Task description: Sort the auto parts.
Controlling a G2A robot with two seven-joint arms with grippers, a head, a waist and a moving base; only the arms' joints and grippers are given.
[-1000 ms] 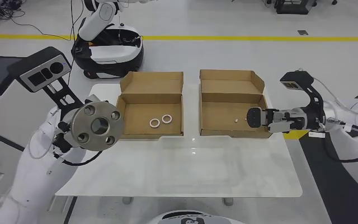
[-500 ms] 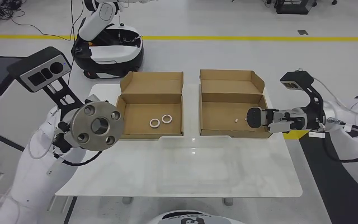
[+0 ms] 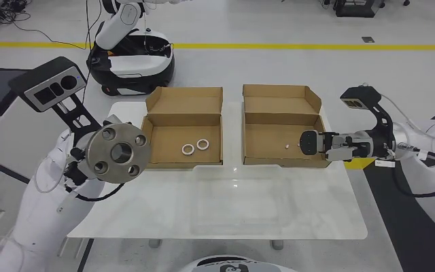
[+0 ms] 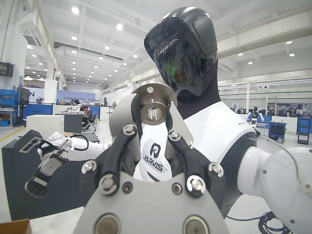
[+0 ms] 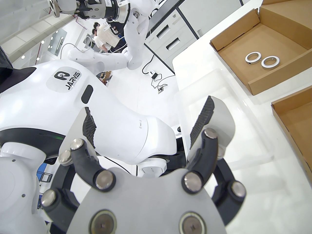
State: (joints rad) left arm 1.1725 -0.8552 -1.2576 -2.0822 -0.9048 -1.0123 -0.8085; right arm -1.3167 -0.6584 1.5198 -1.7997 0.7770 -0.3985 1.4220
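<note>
gripping flanged metal hub [image 4: 156,90] by its neck, left gripper [image 4: 151,113] clenched. judged heavy, rigid, slick; flange sits past the fingertips. right gripper [image 5: 147,118] spread, empty.

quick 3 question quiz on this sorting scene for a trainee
1. True or false: the left hand is shut on the flange.
2. How many rings lie in the left box? A one, B two, C four.
3. Fill in: the right hand is ____ (open or shut).

Key: 1 false; 2 B; 3 open.
</note>
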